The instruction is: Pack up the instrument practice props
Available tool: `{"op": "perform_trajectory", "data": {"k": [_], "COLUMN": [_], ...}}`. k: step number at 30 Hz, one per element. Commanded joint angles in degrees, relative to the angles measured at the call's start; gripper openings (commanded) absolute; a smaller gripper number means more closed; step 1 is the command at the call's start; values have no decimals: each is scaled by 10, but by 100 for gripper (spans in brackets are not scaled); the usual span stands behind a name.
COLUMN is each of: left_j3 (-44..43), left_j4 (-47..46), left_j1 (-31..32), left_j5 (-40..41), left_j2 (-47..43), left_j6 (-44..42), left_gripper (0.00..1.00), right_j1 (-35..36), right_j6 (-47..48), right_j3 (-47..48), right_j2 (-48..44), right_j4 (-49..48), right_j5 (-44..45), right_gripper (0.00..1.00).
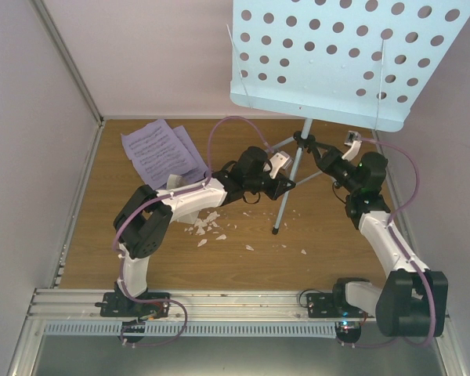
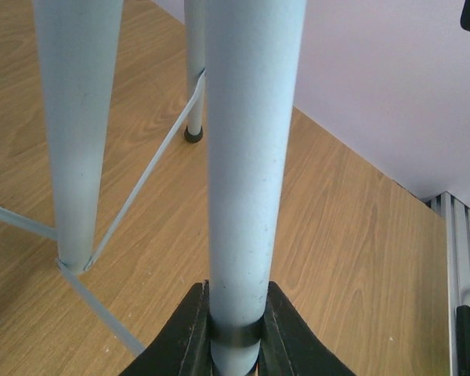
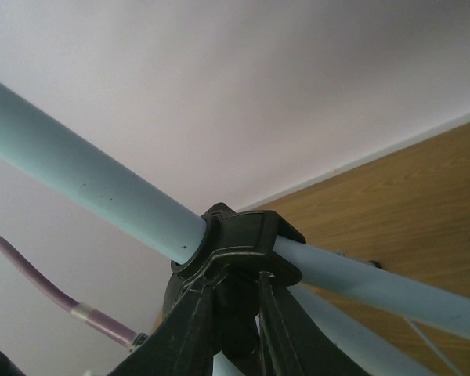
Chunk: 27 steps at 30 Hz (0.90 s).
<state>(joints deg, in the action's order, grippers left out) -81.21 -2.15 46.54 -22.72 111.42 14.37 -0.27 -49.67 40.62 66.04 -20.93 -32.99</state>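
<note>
The light-blue music stand (image 1: 337, 55) stands at the back right, its perforated desk high in the top view. My left gripper (image 1: 286, 178) is shut on one of its light-blue lower tubes (image 2: 247, 157); both fingers (image 2: 189, 333) press the tube's sides. My right gripper (image 1: 323, 155) is shut on the stand's black collar (image 3: 247, 243), where the tubes meet. The lilac sheet-music pages (image 1: 160, 149) lie on the table at the back left, apart from both grippers. A white thing, likely the metronome, is partly hidden beneath my left forearm.
Small white crumbs (image 1: 207, 225) lie scattered on the wooden table (image 1: 243, 266) near the left arm's elbow. Lilac walls close in the left, back and right. A stand leg's black foot (image 1: 276, 229) rests mid-table. A metal rail (image 1: 235, 301) runs along the near edge.
</note>
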Motion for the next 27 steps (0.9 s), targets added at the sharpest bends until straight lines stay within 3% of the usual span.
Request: {"op": "perform_trajectory", "data": {"k": [1,6,12,15,27], "left_j3": [-12,-11,-12,-12,-9], "left_j4": [4,7,9,17,38], "left_j1": [-1,-1,-1,-1,-1], "left_j5": [19,19,21,31,55], "left_j2": [5,1,-4,-8,-27], "left_j6": [22,22,21,22,31], "left_gripper": [0,0,0,0,0], "right_j1": [3,25,38,51,152], "right_j6": [70,137,242,307,589], "right_j3": [6,12,9,-9,-50], "right_j2": [3,8,-8,-28,-90], "right_j4": [-12,-2,24,16,45], "right_j5": [-2,-1,27,42,234], "right_gripper": [16,16,3,3,7]}}
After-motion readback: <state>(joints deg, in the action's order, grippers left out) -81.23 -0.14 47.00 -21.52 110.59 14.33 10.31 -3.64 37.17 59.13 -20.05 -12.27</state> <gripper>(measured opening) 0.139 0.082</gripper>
